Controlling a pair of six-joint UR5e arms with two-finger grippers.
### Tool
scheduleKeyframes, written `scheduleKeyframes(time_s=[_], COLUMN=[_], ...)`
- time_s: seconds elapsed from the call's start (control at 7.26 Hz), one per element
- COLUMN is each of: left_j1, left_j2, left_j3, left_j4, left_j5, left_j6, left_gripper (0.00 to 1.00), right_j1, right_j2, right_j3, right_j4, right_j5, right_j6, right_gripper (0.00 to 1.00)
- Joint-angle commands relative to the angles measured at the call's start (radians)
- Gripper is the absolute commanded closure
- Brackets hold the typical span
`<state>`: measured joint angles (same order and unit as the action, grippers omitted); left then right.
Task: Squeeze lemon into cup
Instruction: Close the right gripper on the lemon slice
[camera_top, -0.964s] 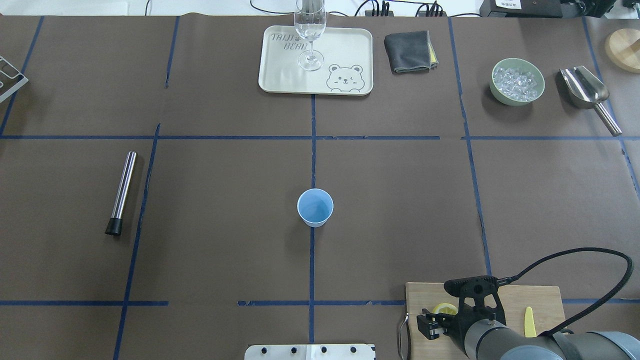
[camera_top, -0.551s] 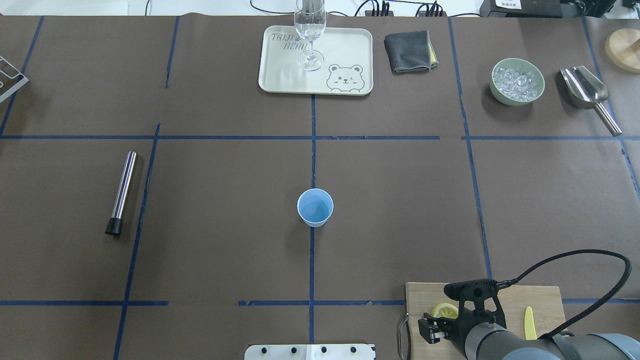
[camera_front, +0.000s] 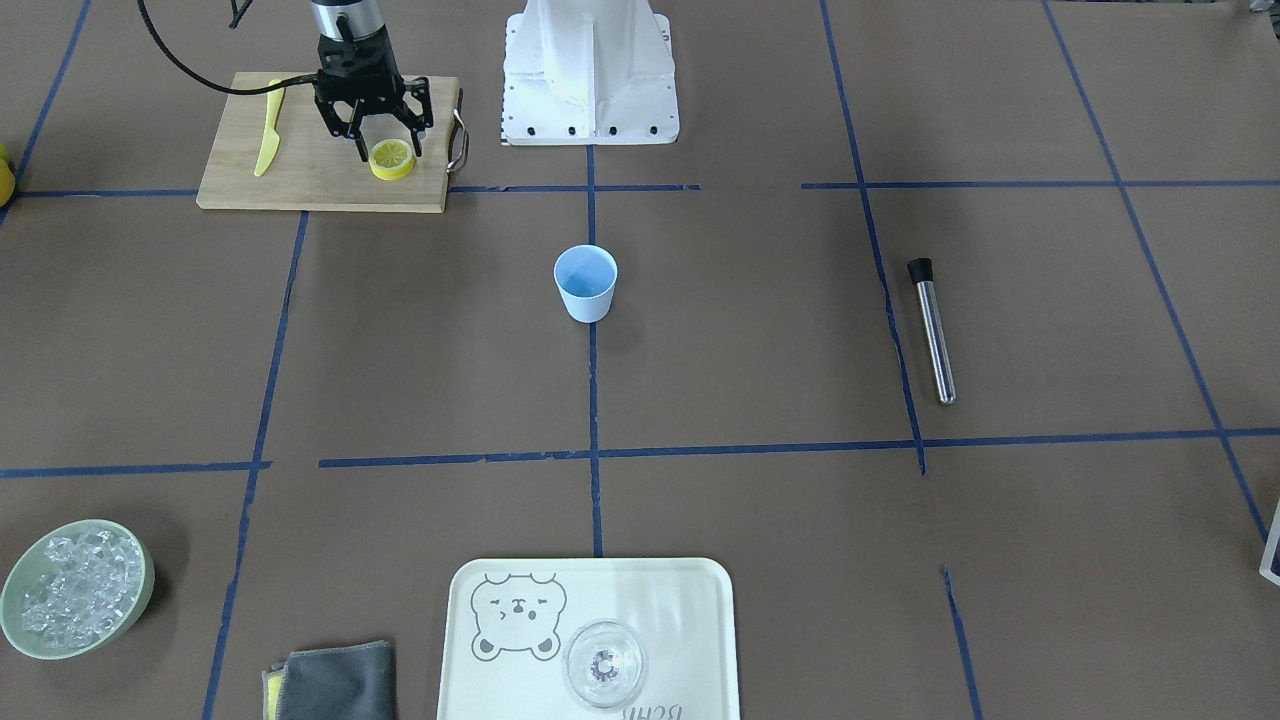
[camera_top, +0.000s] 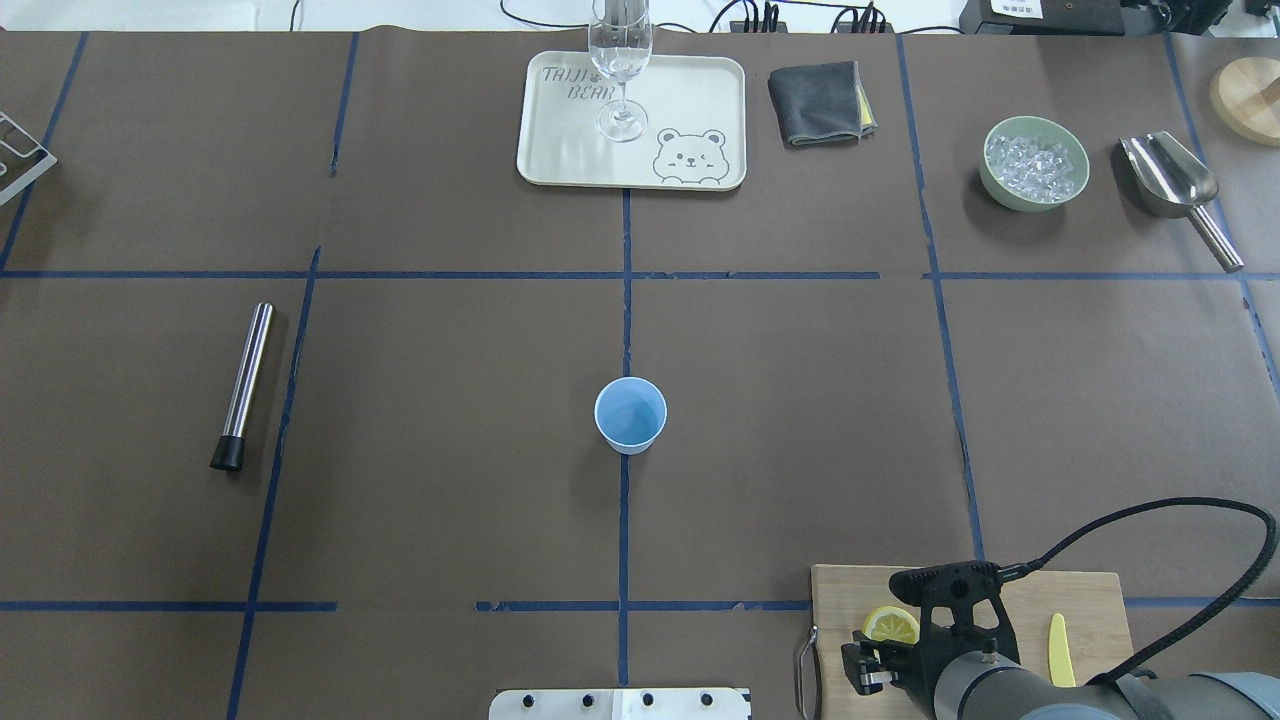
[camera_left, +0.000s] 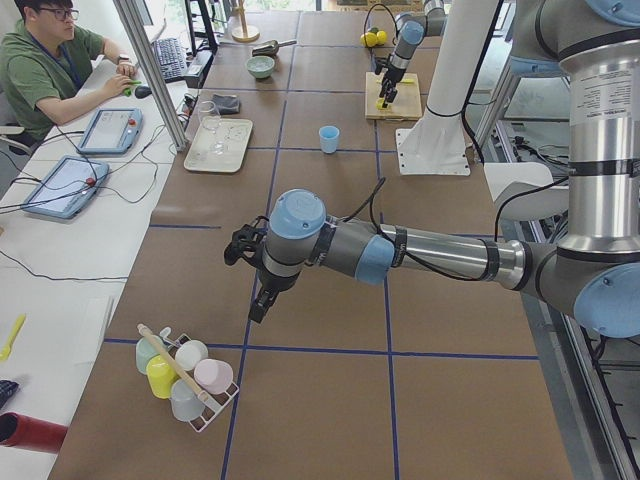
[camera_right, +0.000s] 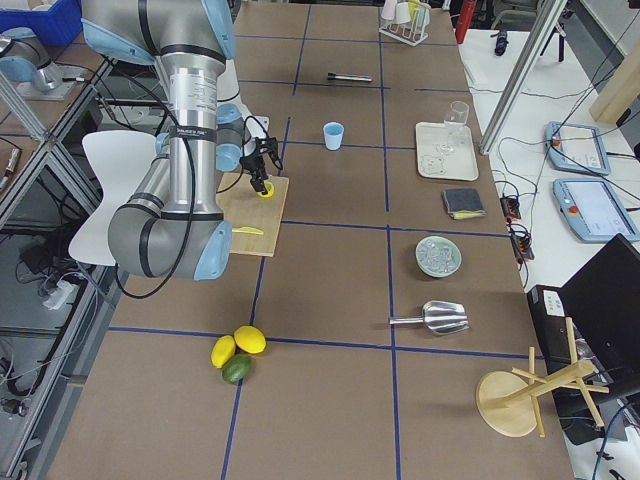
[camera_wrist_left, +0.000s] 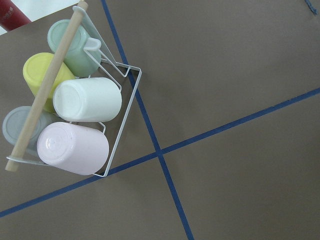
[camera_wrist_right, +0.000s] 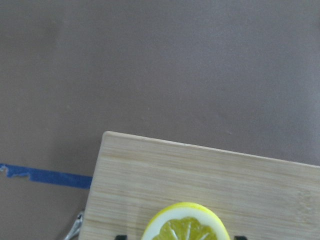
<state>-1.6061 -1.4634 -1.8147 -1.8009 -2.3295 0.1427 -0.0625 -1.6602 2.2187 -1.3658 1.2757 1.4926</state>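
The lemon (camera_front: 392, 158) is a thick yellow piece lying flat on the wooden cutting board (camera_front: 300, 170). It also shows in the overhead view (camera_top: 891, 625) and at the bottom edge of the right wrist view (camera_wrist_right: 186, 224). My right gripper (camera_front: 388, 152) is open, pointing down, with a finger on each side of the piece. The light-blue cup (camera_top: 630, 412) stands upright at the table's middle, far from the board; it also shows in the front view (camera_front: 586, 283). My left gripper (camera_left: 242, 245) shows only in the left side view, and it is open.
A yellow knife (camera_top: 1058, 645) lies on the board. A tray (camera_top: 560, 150) with a wine glass (camera_top: 620, 60), grey cloth (camera_top: 818, 102), green ice bowl (camera_top: 1034, 162) and scoop (camera_top: 1170, 180) line the far side. A metal muddler (camera_top: 243, 385) lies left. A rack of mugs (camera_wrist_left: 75, 115) is below the left wrist.
My right gripper has shifted slightly back toward the robot's side of the board, and more of the lemon piece shows in the overhead view. The cup has not moved.
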Motion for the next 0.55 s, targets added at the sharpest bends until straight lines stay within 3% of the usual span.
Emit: scheduleKeyframes(time_s=[0.0,0.41], left_j1=[0.000,0.000], left_j2=[0.000,-0.003], left_j3=[0.000,0.002], left_j4=[0.000,0.000], left_j5=[-0.001,0.001], left_j6=[0.000,0.000], left_gripper=[0.00,0.00], right_j1=[-0.002,-0.011], right_j2=[0.000,0.013], right_j3=[0.007,-0.022], right_j4=[-0.030,-0.024], right_j5=[0.001,-0.007], right_j6=[0.000,0.002], right_gripper=[0.21,0.14])
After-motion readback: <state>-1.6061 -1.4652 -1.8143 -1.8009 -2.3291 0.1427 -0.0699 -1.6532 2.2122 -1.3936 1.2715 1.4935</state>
